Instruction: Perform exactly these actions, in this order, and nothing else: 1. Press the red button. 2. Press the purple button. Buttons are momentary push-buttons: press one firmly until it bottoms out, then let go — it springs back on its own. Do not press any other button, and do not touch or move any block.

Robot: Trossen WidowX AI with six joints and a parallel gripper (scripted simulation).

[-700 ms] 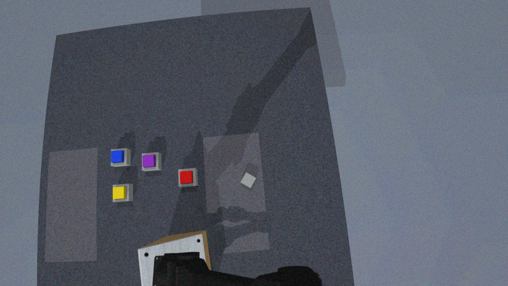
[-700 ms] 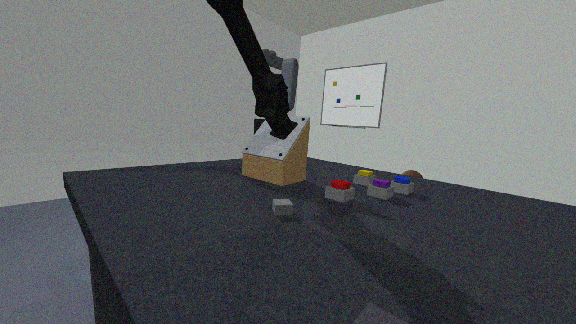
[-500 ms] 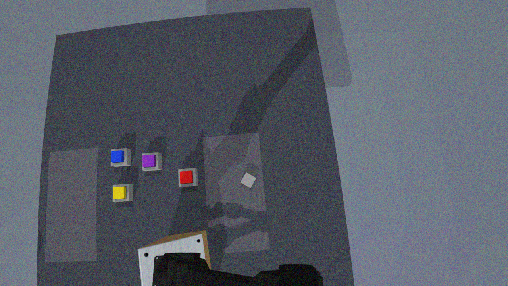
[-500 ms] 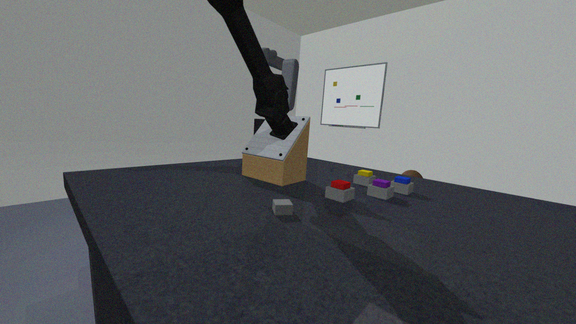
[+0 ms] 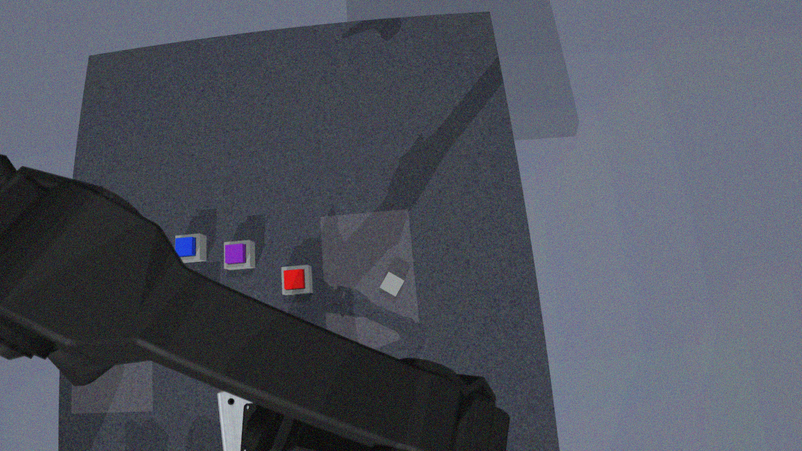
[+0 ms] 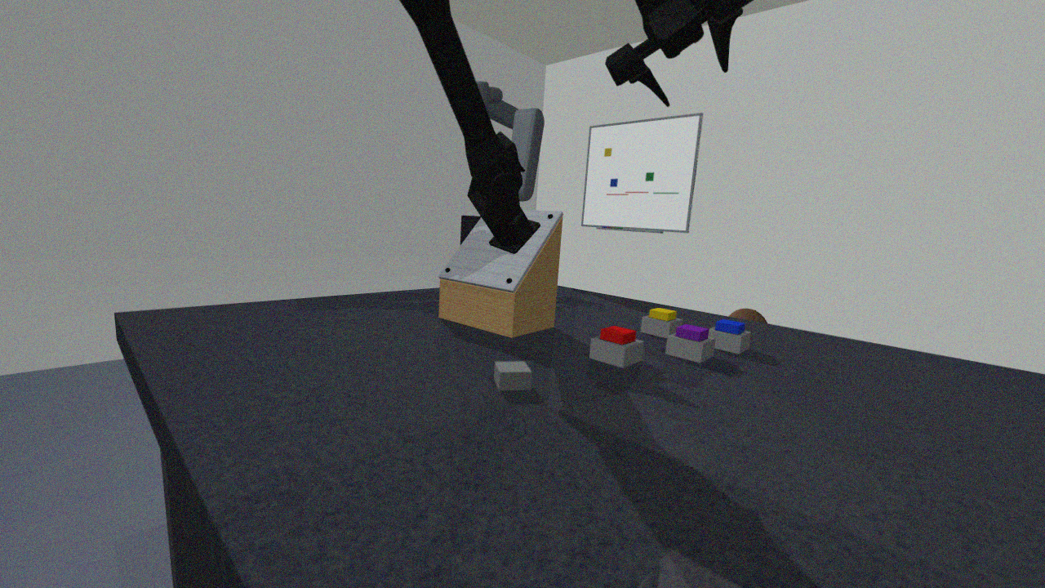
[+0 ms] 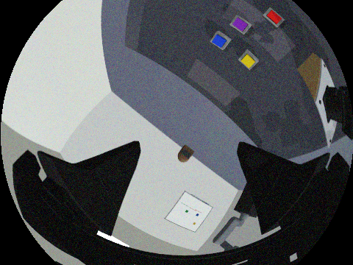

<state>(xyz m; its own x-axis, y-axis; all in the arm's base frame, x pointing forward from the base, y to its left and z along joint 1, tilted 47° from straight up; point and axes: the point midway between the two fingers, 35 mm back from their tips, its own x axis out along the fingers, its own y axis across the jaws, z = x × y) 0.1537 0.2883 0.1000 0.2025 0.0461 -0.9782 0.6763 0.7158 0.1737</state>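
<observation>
Hanging high above the table (image 6: pixel 365 453), the gripper (image 6: pixel 682 51) has its fingers spread wide, holding nothing. Far below it sit four buttons: red (image 6: pixel 618 334) nearest the arm's base (image 6: pixel 504 292), yellow just beyond, then purple and blue. A grey block (image 6: pixel 512 373) lies apart, past the red one.

A bare lab room: whiteboard (image 6: pixel 641 173) on plain walls, arm mounted on dark table (image 6: pixel 365 438).
</observation>
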